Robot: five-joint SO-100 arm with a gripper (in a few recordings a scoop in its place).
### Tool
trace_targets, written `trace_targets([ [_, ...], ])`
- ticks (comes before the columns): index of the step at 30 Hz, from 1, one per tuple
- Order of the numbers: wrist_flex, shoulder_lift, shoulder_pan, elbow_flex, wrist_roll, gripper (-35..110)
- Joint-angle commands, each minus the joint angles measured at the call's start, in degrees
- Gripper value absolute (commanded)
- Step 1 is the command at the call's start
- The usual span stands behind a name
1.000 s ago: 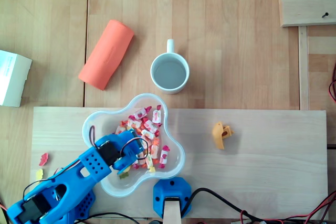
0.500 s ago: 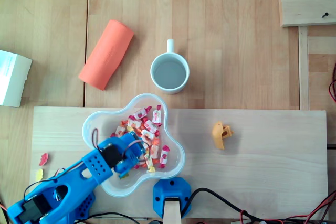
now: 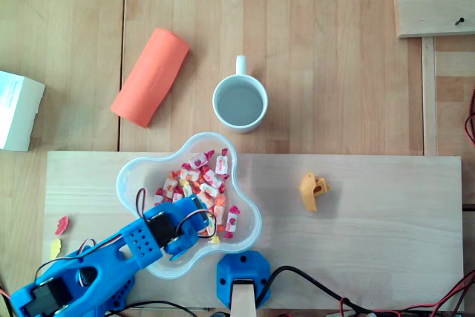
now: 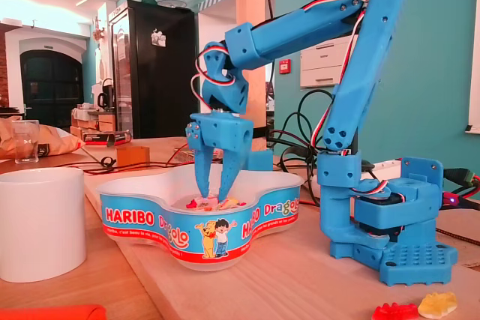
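Dipping straight down into the bowl (image 4: 150,219), the tool (image 4: 212,194) stands with its two tapered blue fingers pointing at the sweets (image 4: 214,202); the tips are a little apart, so it reads as open, and I cannot tell whether a sweet sits between them; from overhead the blue arm (image 3: 111,254) reaches in from the lower left, its wrist covering the near side of the pile. The sweets (image 3: 208,180) lie heaped in the middle of the bowl, small twisted wrappers in red, white and yellow, crinkly and light; the bowl is thin clear plastic, four-lobed, with a printed red and blue band round its wall, shallow enough for the fingers to come in from above. It rests on a pale wooden board (image 3: 371,220) laid on the worktop, just beside the arm's blue base (image 4: 390,215), within easy reach. A white mug (image 3: 240,104) stands upright just beyond the bowl, smooth and glazed, handle turned away; an orange roll (image 3: 151,76) lies on its side further off; a small orange plastic piece (image 3: 313,191) sits to the right on the board; two soft gummy sweets (image 4: 420,306), red and yellow, lie loose near the base.
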Motion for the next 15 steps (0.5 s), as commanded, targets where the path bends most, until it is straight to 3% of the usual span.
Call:
trace_targets([
  [1, 0.35, 5.45, 0.88, 3.16, 0.62, 12],
  [15, -0.44, 9.49, 0.97, 6.86, 0.62, 13],
])
